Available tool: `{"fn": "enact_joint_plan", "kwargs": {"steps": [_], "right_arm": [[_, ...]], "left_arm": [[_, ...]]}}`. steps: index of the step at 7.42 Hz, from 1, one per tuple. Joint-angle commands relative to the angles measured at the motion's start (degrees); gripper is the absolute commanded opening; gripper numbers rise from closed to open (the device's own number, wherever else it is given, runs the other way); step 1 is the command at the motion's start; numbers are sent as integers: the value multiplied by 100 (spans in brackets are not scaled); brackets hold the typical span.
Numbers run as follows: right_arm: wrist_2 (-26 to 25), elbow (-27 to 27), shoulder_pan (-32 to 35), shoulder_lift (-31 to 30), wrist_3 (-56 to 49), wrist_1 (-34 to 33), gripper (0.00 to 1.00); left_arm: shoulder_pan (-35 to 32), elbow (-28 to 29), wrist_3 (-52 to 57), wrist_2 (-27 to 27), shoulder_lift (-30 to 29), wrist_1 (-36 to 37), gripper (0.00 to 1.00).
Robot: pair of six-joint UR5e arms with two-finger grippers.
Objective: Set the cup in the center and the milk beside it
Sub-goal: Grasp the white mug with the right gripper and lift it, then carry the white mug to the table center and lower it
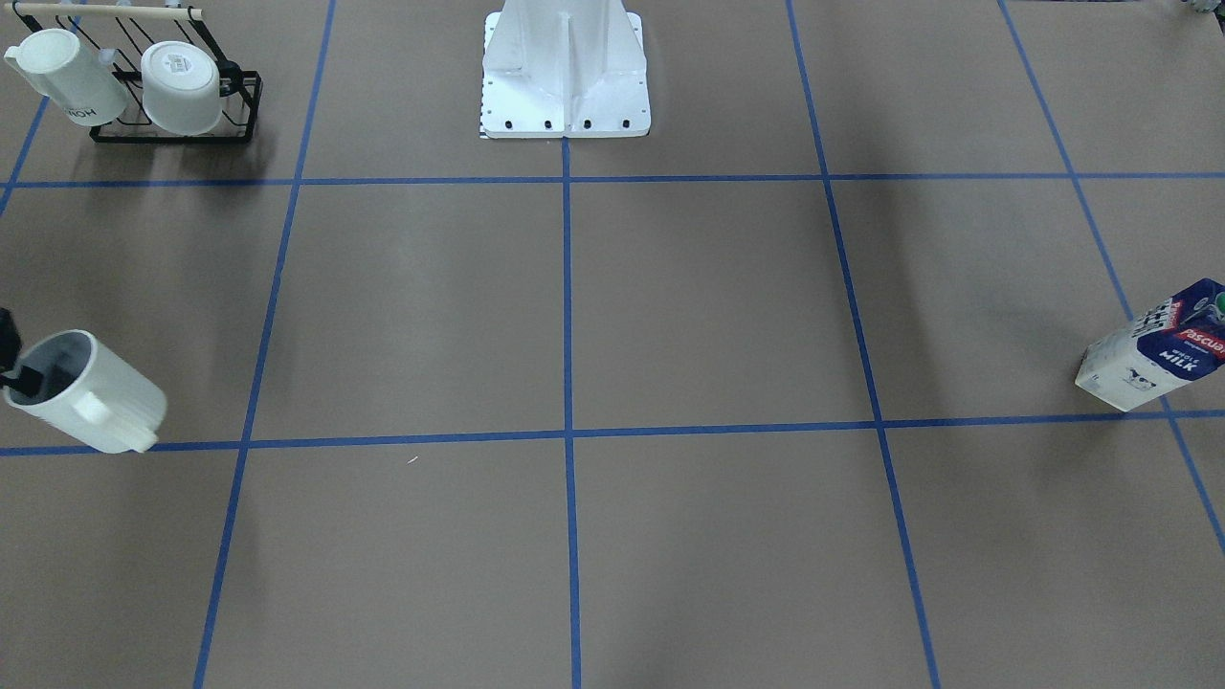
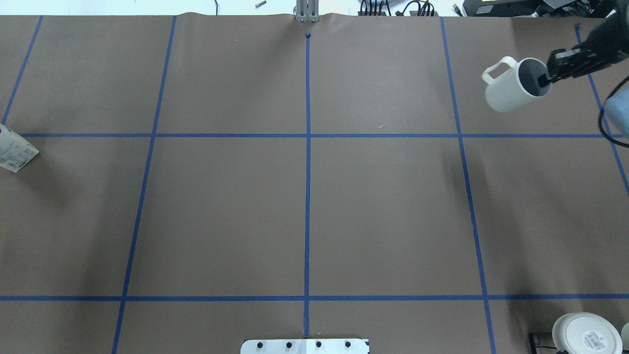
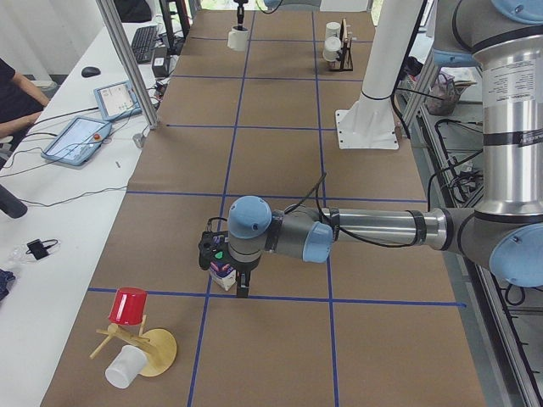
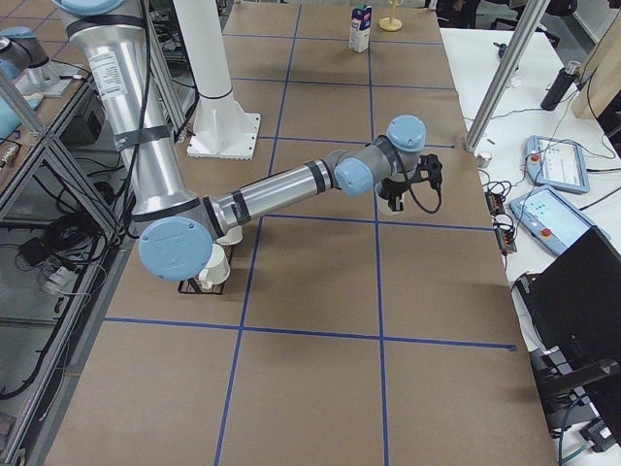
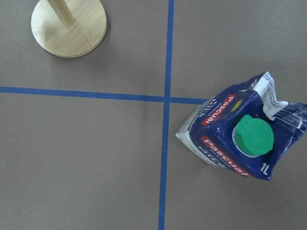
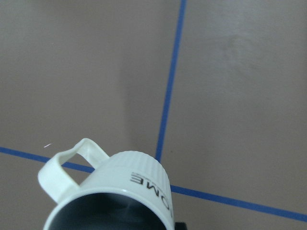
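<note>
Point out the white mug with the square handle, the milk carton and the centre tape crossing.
small white ribbed mug with dark grey inside (image 2: pixel 507 96): overhead view, on its outer wall.
navy-and-white gable-top milk carton (image 1: pixel 1148 359): front-facing view, on its printed side.
central crossing of blue tape lines (image 1: pixel 567 433): front-facing view, where the lines meet.

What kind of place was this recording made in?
Most likely a robotics lab work cell: a table papered brown and gridded with blue tape, an industrial left arm and right arm, and teach pendants lying alongside.
</note>
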Motion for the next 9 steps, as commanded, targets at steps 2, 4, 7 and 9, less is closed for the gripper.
{"fn": "enact_joint_plan", "kwargs": {"steps": [2,4,7,9], "right_arm": [[-1534,-150,-1642,1402,-99,-615,0],[-1923,-403,-1996,2220,-240,-1382,0],[-1872,-1377,-2173,3037,-390,-1681,0],[-1924,-1442,-2400,3103,-417,-1860,0]], "left_arm": [[-5,39,37,-13,-33,-5,98],[-5,39,37,-14,54,-84,98],[-5,74,37,-14,38,-102,98],[4,74,29,-14,29,-102,98]]}}
